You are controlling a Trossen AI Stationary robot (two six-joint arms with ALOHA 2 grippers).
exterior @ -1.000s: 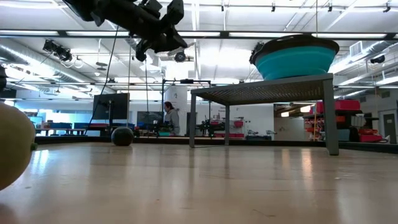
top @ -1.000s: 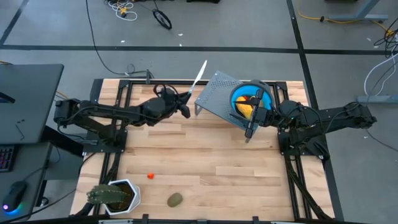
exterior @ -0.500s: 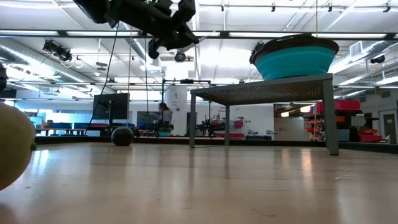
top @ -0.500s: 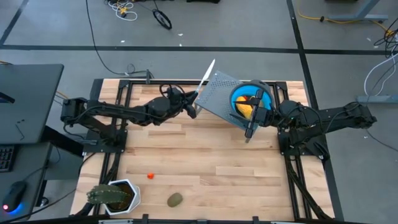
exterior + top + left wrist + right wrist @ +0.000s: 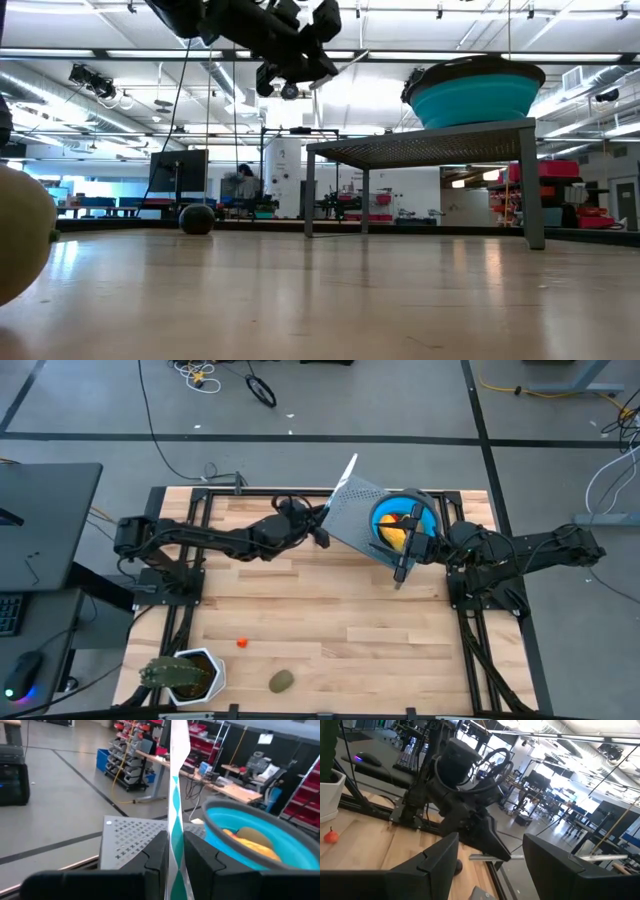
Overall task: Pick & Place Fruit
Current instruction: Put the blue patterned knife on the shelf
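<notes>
Your left gripper (image 5: 325,532), clamped on the thin pale stick (image 5: 345,468), hangs near the tabletop's far edge; the loose fruit, an olive oval (image 5: 282,681) and orange bit (image 5: 241,643), lie by the near edge. The right gripper (image 5: 400,572) is part open over the teal bowl (image 5: 428,520).

Left arm (image 5: 285,530), stick (image 5: 342,473) nearer bowl (image 5: 428,512)

Overhead looks straight down; low camera sights level across the table (image 5: 330,290); both share the blue bowl (image 5: 388,518).
</notes>
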